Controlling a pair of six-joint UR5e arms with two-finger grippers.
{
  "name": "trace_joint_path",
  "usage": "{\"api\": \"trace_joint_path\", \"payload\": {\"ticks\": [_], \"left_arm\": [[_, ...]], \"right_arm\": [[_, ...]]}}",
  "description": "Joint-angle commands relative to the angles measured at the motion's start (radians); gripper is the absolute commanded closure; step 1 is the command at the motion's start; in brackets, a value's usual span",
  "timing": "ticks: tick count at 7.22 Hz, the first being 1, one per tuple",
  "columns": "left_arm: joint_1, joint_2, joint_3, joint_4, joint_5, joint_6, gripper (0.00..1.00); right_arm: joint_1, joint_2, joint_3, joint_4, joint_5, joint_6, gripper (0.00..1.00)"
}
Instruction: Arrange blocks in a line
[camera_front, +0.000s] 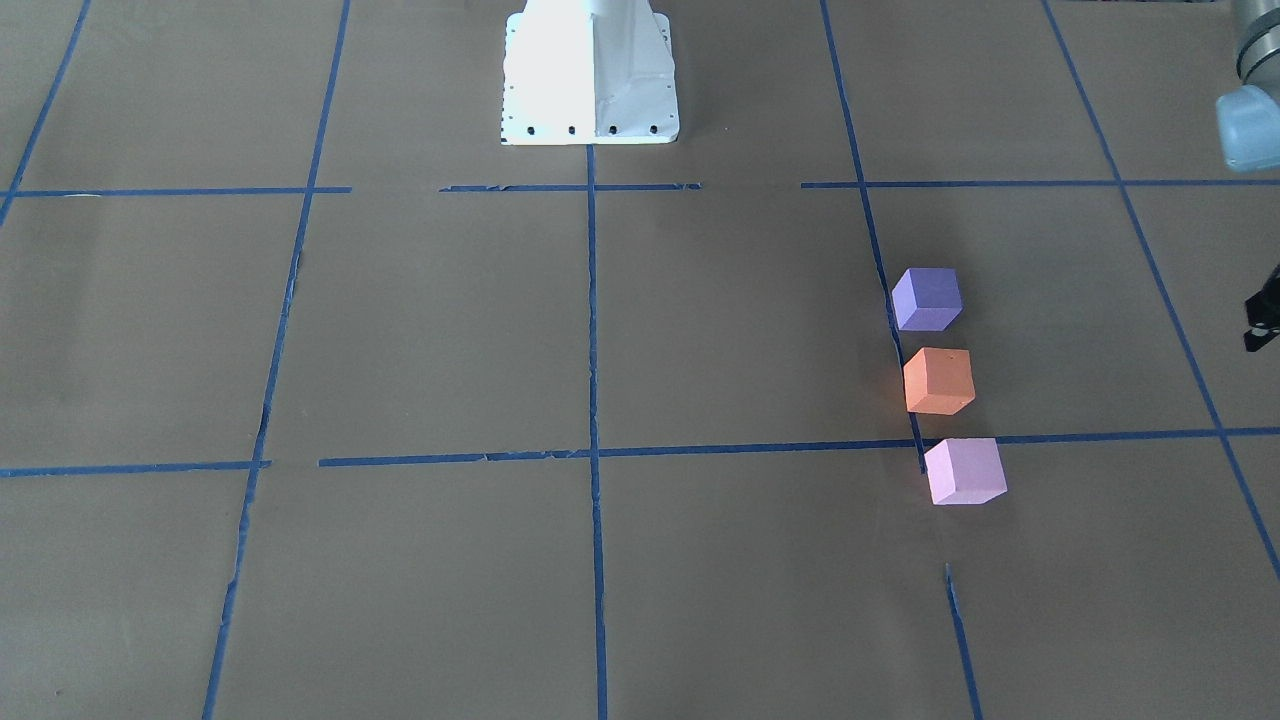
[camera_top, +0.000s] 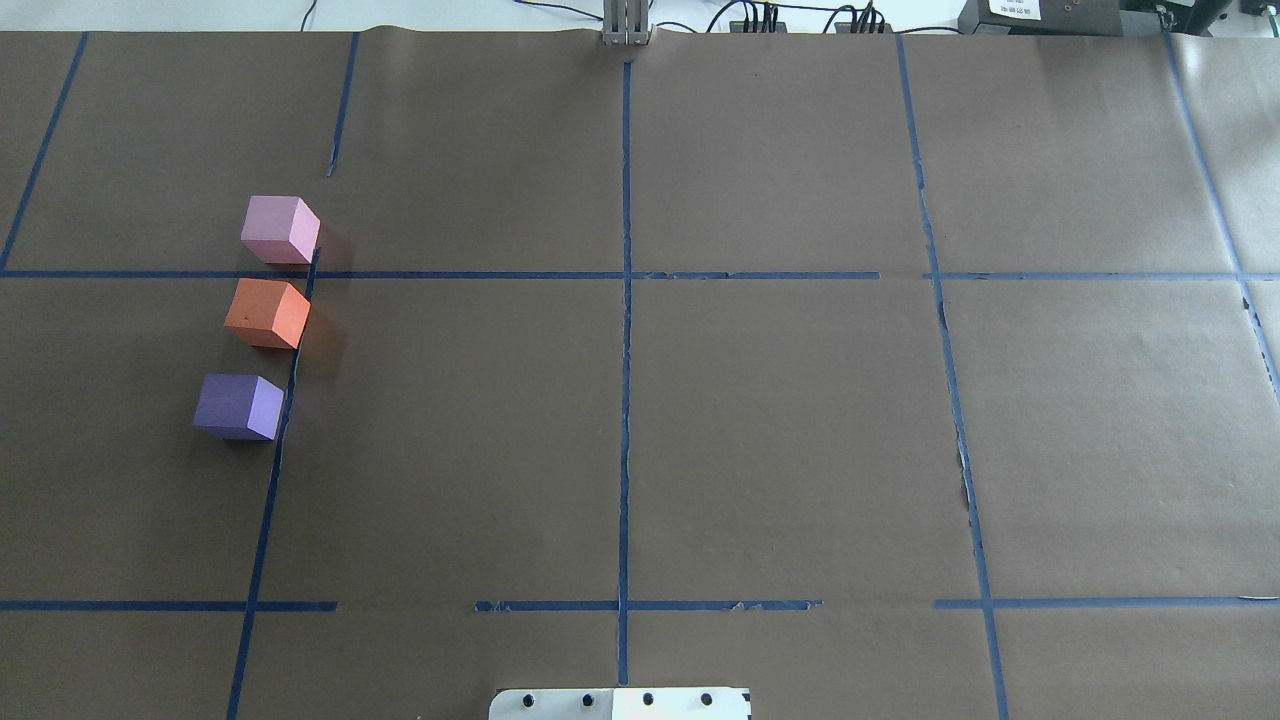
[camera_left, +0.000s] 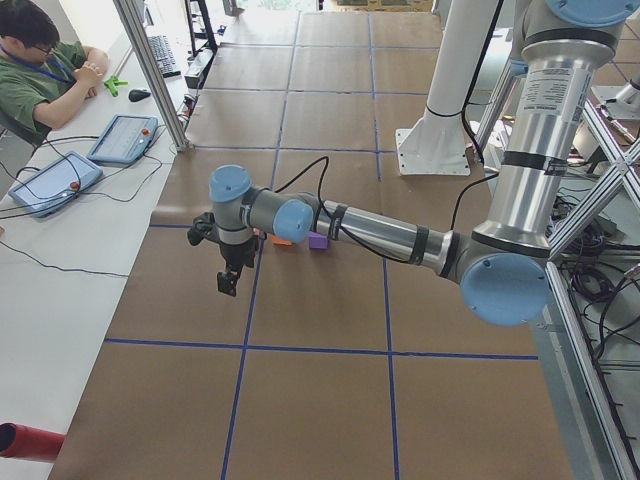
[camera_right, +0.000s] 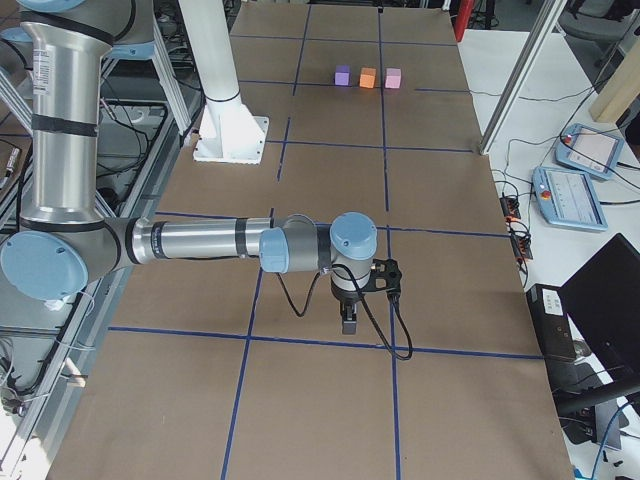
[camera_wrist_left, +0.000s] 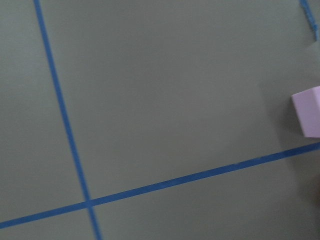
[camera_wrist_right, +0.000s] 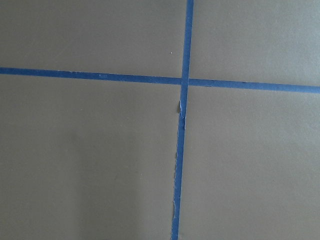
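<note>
Three foam cubes stand in a line along a blue tape line on the robot's left side: the violet-purple block (camera_top: 239, 406) nearest the base, the orange block (camera_top: 267, 313) in the middle, and the pale pink block (camera_top: 279, 229) farthest. They also show in the front-facing view as purple (camera_front: 927, 299), orange (camera_front: 939, 381) and pink (camera_front: 965, 471). Small gaps separate them. My left gripper (camera_left: 230, 282) hangs above the table, apart from the blocks. Only a black sliver of it shows at the front-facing view's right edge (camera_front: 1262, 320), and it is open. My right gripper (camera_right: 348, 320) hangs far from the blocks, state unclear. The pink block (camera_wrist_left: 307, 117) is at the left wrist view's edge.
The brown paper table (camera_top: 780, 420) carries a grid of blue tape lines. The white robot base (camera_front: 590, 75) stands at the table's near-robot edge. An operator (camera_left: 40, 80) sits at a side desk with teach pendants (camera_left: 122, 138). A metal post (camera_top: 627, 25) is at the far edge.
</note>
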Motion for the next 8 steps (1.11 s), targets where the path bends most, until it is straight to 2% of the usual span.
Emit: {"api": "trace_joint_path", "payload": {"ticks": [1, 2, 3, 8], "left_arm": [[-0.145, 0.056, 0.077, 0.010, 0.000, 0.118, 0.00], [-0.144, 0.069, 0.100, 0.027, -0.047, 0.063, 0.00], [-0.144, 0.074, 0.102, 0.029, -0.134, 0.020, 0.00], [-0.139, 0.077, 0.094, 0.014, -0.135, 0.024, 0.00]], "right_arm": [[0.000, 0.000, 0.000, 0.000, 0.000, 0.000, 0.00], [0.000, 0.000, 0.000, 0.000, 0.000, 0.000, 0.00], [0.000, 0.000, 0.000, 0.000, 0.000, 0.000, 0.00], [0.000, 0.000, 0.000, 0.000, 0.000, 0.000, 0.00]]}}
